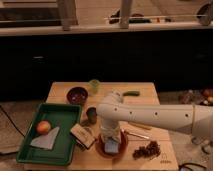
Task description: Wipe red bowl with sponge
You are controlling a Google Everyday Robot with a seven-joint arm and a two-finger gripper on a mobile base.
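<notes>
Since wiping needs contact, gripper (110, 135) is poising directly over sponge (111, 147) inside red bowl (123, 143), near front edge of bench (146, 92); gripper state: closed.

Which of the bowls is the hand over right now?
The wide, shallow orange-red dish nearest the camera; the hand is over it, by the light-blue sponge block. The smaller, deeper maroon bowl sits apart, back left.

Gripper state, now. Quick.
Gripper: down in the red bowl, right above the sponge; closed.
</notes>
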